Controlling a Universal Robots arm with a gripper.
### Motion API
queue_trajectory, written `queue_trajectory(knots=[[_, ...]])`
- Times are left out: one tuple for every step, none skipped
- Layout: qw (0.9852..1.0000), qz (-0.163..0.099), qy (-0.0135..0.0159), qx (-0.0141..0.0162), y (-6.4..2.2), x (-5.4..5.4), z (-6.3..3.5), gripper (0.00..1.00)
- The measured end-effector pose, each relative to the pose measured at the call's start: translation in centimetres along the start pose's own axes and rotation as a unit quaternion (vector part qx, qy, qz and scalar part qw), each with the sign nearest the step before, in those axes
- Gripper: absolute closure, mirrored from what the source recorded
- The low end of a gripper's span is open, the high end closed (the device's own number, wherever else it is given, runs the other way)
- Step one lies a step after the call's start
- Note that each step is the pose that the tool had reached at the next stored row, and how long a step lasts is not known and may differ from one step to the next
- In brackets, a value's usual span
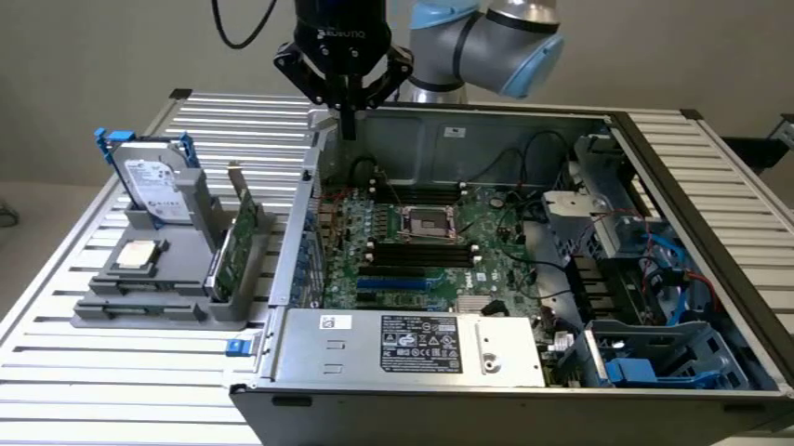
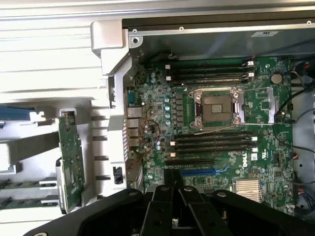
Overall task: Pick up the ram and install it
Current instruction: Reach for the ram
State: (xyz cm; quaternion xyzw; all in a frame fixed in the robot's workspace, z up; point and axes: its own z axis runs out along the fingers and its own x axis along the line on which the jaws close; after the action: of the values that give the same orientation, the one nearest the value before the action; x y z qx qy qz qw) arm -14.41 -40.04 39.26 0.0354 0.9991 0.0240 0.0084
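Two narrow green strips, apparently ram sticks [image 2: 19,185] standing on edge, sit in the grey holder beside the case. My gripper [image 1: 350,128] hangs high over the inside of the open computer case [image 1: 372,358], near its side on the exterior view's left. Its black fingers [image 2: 167,196] meet with nothing between them. The motherboard [image 2: 147,132] lies below, with an empty CPU socket [image 2: 216,105] and rows of black memory slots [image 2: 211,142] on both sides of it. The gripper is well away from the ram.
A grey holder [image 1: 155,311] on the slatted table carries a silver hard drive with blue rails [image 1: 155,186], a taller green expansion card [image 2: 70,162] and a small square part [image 1: 137,255]. Cables, drive bays and a power supply [image 1: 410,344] crowd the case.
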Motion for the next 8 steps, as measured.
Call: queue_trajectory(knots=[[1.0000, 0.000, 0.0001, 0.0000, -0.03, 0.5, -0.01, 0.89], [1.0000, 0.000, 0.0001, 0.0000, -0.06, 0.9, -0.02, 0.89], [1.0000, 0.000, 0.0002, 0.0001, -0.09, 1.4, -0.03, 0.89], [1.0000, 0.000, 0.0003, 0.0001, -0.13, 1.8, -0.04, 0.89], [1.0000, 0.000, 0.0004, 0.0001, -0.16, 2.3, -0.05, 0.89], [1.0000, 0.000, 0.0006, 0.0001, -0.19, 2.7, -0.05, 0.89], [1.0000, 0.000, 0.0008, 0.0001, -0.22, 3.2, -0.06, 0.89], [1.0000, 0.000, 0.0011, 0.0001, -0.26, 3.7, -0.07, 0.89]])
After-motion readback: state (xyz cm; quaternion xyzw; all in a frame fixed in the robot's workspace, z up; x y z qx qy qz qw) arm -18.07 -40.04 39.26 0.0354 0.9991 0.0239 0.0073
